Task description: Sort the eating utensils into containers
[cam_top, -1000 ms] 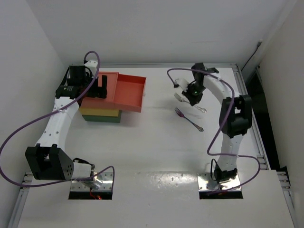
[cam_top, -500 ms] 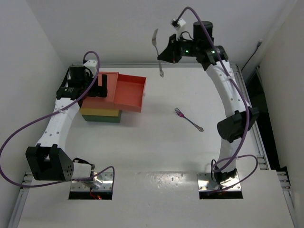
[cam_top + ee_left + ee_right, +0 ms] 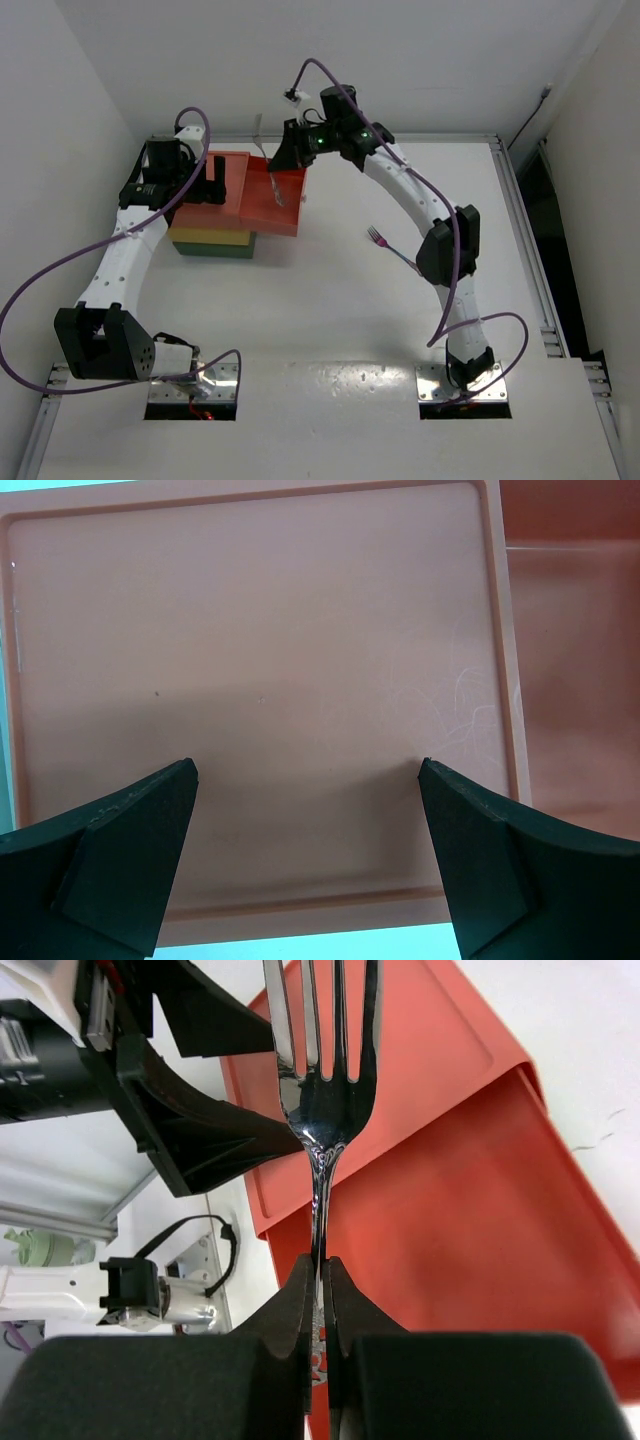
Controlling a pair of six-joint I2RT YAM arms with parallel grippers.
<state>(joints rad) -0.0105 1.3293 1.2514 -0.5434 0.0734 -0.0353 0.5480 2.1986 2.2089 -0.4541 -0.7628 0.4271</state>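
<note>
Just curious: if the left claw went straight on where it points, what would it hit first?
Probably the drawer stack's orange top: the open left claw faces it squarely, nothing between, though depth is unclear.

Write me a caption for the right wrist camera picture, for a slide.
Right gripper, shut on a silver fork by its handle, holds it tines-forward above the open red-orange drawer.

1. A white table (image 3: 330,320) fills the overhead view.
2. At about 10 o'clock stands a block of stacked drawers (image 3: 214,252), its dark green bottom layer resting on the tabletop.
3. Just off centre toward 2 o'clock lies one thin fork (image 3: 383,241), tines pointing to 10 o'clock, its handle end hidden.
4. Two arm bases (image 3: 190,382) sit at 7 and 5 o'clock.
</note>
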